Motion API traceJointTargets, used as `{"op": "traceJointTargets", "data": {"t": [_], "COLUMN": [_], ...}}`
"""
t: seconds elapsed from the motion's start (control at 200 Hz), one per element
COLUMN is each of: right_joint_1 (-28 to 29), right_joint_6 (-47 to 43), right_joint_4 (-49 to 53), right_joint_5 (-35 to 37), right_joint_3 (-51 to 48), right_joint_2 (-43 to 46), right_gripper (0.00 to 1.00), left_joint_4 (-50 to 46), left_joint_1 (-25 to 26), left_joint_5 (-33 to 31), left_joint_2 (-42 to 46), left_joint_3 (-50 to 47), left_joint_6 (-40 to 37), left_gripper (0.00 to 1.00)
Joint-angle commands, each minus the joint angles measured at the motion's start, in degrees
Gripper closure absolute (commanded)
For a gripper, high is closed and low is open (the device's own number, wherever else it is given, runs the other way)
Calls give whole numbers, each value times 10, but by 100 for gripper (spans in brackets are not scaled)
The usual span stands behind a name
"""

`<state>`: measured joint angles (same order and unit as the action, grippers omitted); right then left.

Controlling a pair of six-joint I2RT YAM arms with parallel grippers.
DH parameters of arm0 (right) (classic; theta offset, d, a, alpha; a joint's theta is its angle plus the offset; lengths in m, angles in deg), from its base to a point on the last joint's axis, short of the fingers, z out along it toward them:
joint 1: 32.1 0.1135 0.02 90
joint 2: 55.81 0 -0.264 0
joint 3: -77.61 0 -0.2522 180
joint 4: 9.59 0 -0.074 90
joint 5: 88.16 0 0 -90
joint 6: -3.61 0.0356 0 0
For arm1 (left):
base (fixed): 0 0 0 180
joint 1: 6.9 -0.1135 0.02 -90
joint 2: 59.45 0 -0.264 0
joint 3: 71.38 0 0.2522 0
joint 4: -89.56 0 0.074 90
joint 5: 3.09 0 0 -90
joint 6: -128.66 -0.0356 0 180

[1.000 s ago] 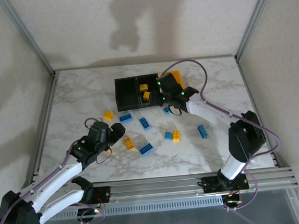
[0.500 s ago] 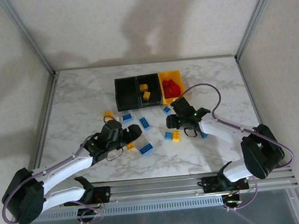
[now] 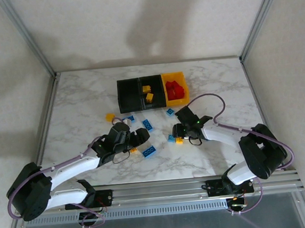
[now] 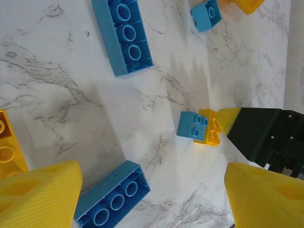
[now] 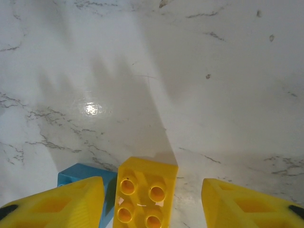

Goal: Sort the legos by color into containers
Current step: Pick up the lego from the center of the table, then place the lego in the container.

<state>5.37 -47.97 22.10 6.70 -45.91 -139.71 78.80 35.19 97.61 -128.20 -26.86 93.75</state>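
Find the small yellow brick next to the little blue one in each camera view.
Top external: yellow brick, just right of centre.
Left wrist: yellow brick, right of centre.
Right wrist: yellow brick, bottom centre, inside the open right gripper.
Shared landmark: the small blue brick touching its side.

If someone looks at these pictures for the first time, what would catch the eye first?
The yellow-orange bin, at the right end of the row at the far side of the table, holds bright red legos. In front of it, blue and yellow legos lie scattered on the marble. The open right gripper hangs over a square yellow brick touching a small blue brick.
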Motion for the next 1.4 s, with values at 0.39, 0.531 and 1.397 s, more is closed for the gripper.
{"op": "traceJointTargets", "data": {"t": [0.39,0.531,1.397], "right_joint_1": [-3,-3,-5], "right_joint_6": [7,4,-95], "right_joint_4": [-15,-3,56], "right_joint_5": [-2,5,20], "right_joint_3": [-13,-9,302], "right_joint_2": [-39,-26,-140], "right_gripper": [62,67,73], "left_joint_4": [3,5,-112], "left_joint_1": [5,5,-75], "left_joint_5": [-13,-16,-103], "left_joint_2": [9,6,126], "left_joint_3": [4,6,16], "left_joint_6": [1,2,5], "left_gripper": [22,22,21]}}
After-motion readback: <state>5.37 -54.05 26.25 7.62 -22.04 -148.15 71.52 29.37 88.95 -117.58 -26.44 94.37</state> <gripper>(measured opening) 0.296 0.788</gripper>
